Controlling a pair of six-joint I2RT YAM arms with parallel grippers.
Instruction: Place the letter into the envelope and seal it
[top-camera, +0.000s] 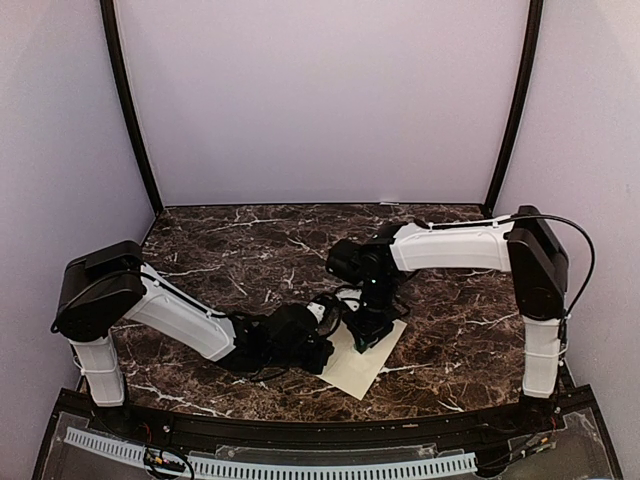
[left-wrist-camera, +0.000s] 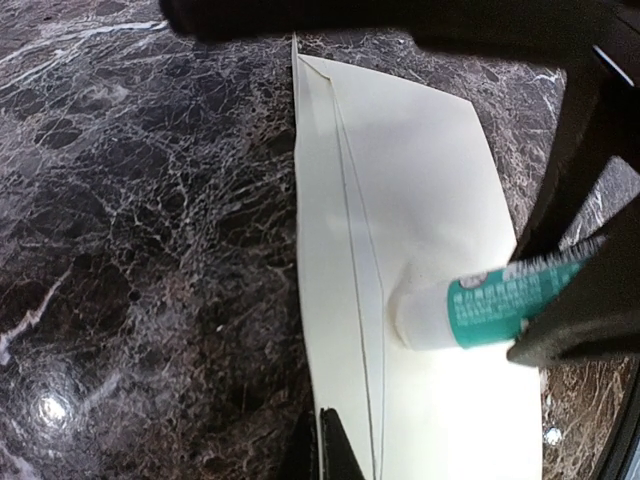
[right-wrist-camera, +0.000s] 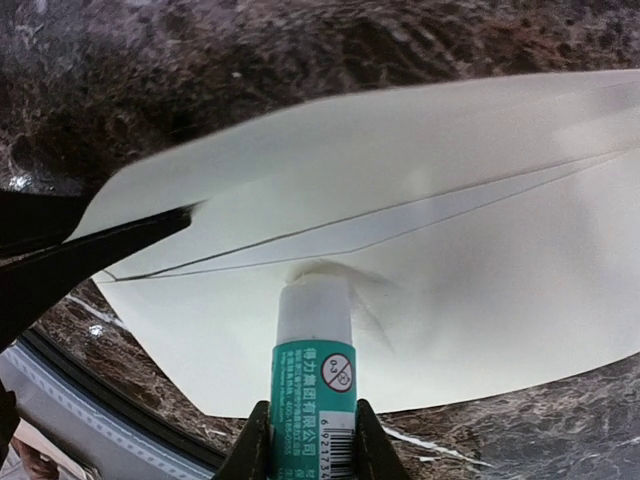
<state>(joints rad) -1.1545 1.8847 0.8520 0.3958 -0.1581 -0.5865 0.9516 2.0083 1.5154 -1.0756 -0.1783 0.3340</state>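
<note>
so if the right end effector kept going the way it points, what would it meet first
The envelope: the glue stick in the right end effector seems pressed onto it, with the marble table right underneath.

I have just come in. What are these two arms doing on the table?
The right gripper holds a green and white glue stick and presses its white tip onto the cream envelope, close to the edge line of the flap. The left gripper is shut, with its tip at the envelope's side, apparently pinning it to the dark marble table. The letter is not visible, so it may be inside.
</note>
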